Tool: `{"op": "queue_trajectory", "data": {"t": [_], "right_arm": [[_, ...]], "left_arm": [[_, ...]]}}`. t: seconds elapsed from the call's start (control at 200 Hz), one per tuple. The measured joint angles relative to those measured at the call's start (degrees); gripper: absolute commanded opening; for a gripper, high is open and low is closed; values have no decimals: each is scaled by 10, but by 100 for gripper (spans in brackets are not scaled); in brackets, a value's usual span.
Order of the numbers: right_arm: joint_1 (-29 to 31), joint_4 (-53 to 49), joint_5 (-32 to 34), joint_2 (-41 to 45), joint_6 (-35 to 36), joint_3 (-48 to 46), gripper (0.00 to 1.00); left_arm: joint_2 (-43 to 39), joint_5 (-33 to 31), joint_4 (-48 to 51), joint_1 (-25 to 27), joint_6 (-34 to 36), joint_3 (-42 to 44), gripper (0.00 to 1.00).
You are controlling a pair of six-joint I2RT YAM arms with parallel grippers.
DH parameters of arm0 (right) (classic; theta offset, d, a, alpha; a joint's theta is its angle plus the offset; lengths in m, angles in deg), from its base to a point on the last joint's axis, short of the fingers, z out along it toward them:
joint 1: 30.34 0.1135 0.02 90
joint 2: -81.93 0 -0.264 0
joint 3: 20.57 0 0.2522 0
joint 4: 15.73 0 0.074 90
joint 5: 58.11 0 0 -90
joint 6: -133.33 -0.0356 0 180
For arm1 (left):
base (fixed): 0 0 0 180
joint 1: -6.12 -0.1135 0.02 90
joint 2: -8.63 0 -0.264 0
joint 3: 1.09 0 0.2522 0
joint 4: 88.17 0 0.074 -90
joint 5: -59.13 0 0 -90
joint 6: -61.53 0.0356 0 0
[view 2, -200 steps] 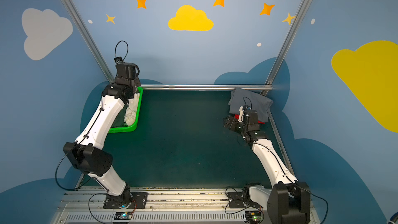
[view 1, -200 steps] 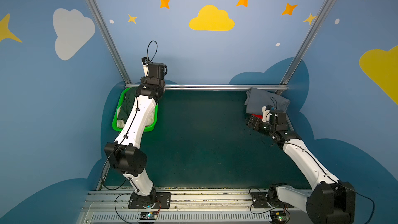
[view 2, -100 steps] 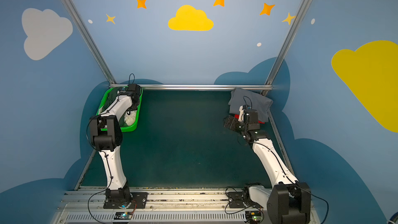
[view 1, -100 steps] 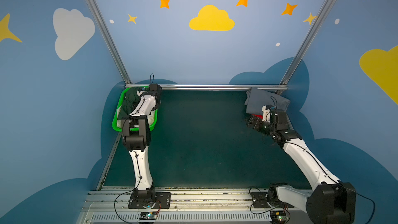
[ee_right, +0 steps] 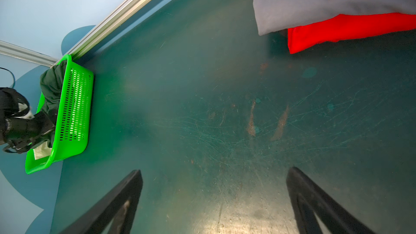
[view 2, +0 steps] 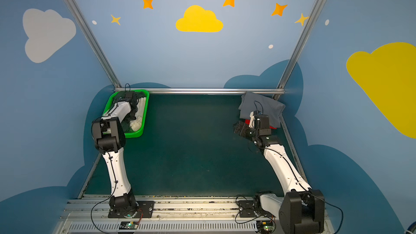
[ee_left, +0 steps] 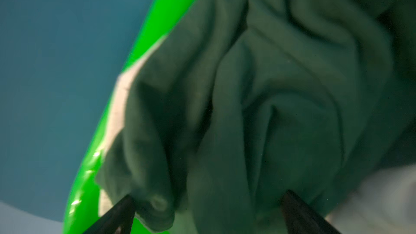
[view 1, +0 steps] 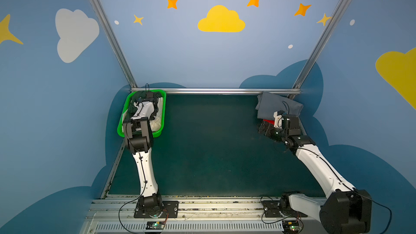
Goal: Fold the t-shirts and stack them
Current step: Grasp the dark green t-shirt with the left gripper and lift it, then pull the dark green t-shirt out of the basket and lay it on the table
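The folded grey cloth t-shirt (view 1: 276,106) lay atop the bright red t-shirt (ee_right: 337,30) far right, while the dark green t-shirt (ee_left: 270,86) and cream-white t-shirt (view 2: 140,109) sat unfolded in the far-left bright green perforated plastic basket (ee_right: 74,109), the left gripper (ee_left: 208,194) spread wide over them and the right gripper (ee_right: 216,170) wide and empty.

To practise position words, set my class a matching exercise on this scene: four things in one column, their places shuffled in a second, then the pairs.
Things:
1. dark green t-shirt
2. grey t-shirt
3. red t-shirt
4. right claw

Places:
A. open above the table mat
B. beneath the grey cloth, edge showing
C. in the green basket, at the open left claw
D. top of the pile, far right corner

Pairs: 1-C, 2-D, 3-B, 4-A
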Motion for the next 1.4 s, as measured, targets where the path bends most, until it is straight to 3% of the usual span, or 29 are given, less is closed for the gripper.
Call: {"op": "queue_trajectory", "data": {"t": [0.06,0.13,0.185,0.23,0.26,0.485,0.676,0.896,1.051,1.211,1.401], "right_arm": [[0,0,2,0,0,0,98],[0,-2,5,0,0,0,98],[0,-3,8,0,0,0,98],[0,-4,9,0,0,0,98],[0,-5,9,0,0,0,98],[0,-7,9,5,0,0,98],[0,-8,9,6,-2,0,98],[1,-7,9,11,-9,0,98],[1,-6,9,14,-13,0,97],[1,-2,8,23,-13,-5,98],[2,0,8,38,-13,-17,98]], "left_arm": [[13,12,1,-3,5,-10,87],[26,23,3,-4,13,-26,64],[36,28,7,-3,21,-39,43],[44,32,13,-2,25,-52,15],[49,34,18,-2,27,-60,4],[36,38,28,9,31,-54,4],[-45,59,36,41,31,-21,4],[-217,186,11,94,30,-59,4],[-291,261,-29,136,35,-113,4],[-281,280,-28,157,43,-183,4],[-216,238,1,139,36,-207,4]]}}
